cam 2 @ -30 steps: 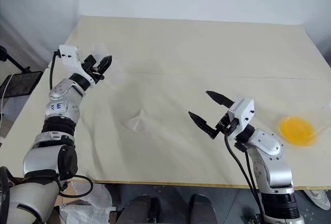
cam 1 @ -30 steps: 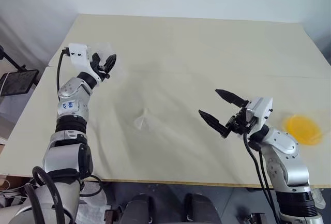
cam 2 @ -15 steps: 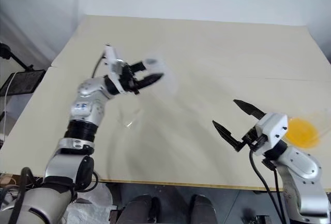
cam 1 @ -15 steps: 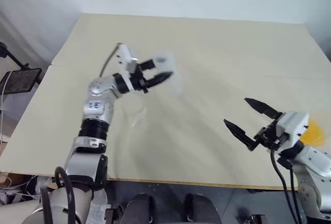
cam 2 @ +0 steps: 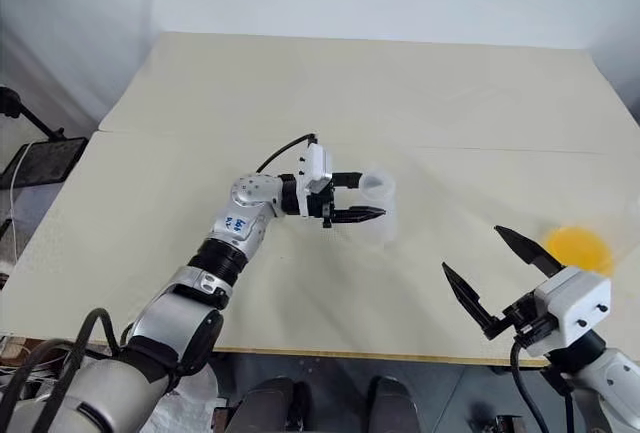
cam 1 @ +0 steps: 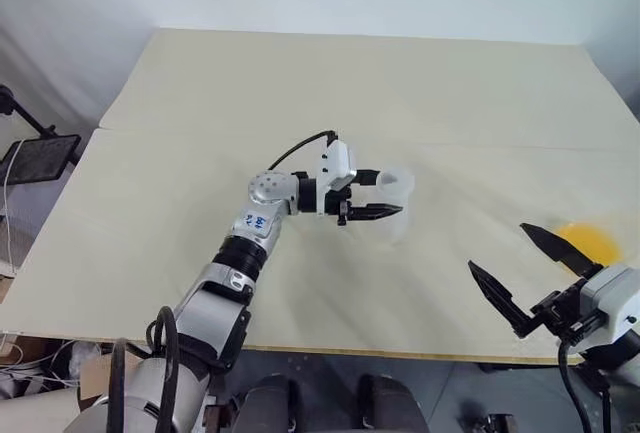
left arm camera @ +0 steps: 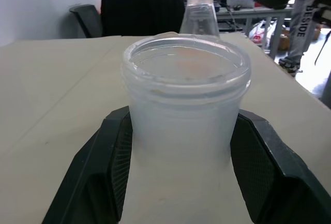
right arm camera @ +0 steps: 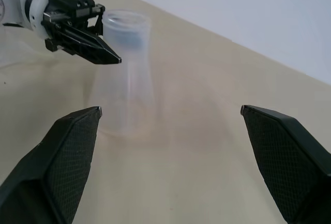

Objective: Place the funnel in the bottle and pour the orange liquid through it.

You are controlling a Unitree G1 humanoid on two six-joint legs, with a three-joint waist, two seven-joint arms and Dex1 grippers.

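Note:
The bottle (cam 1: pixel 398 185), clear with a wide straight neck, is upright at the middle of the table. My left gripper (cam 1: pixel 392 193) is shut on its neck, and the black fingers (left arm camera: pixel 111 151) clamp either side. Its base sits at or just above the tabletop; I cannot tell which. The orange liquid (cam 1: pixel 588 243) lies in a clear conical flask (left arm camera: pixel 199 14) near the table's right edge. My right gripper (cam 1: pixel 496 245) hangs open and empty over the front right edge, facing the bottle (right arm camera: pixel 126 43). The funnel is hidden, with my left forearm lying over the place where it lay.
The pale table (cam 1: pixel 330 83) has a seam running across it. A dark tablet on a stand (cam 1: pixel 35 158) is off its left side. Behind the table in the left wrist view are a black chair (left arm camera: pixel 142 6) and a standing person (left arm camera: pixel 305 12).
My left gripper has swung from the table's far left to its middle, carrying the bottle. My right gripper has drawn back toward the front right edge, still open.

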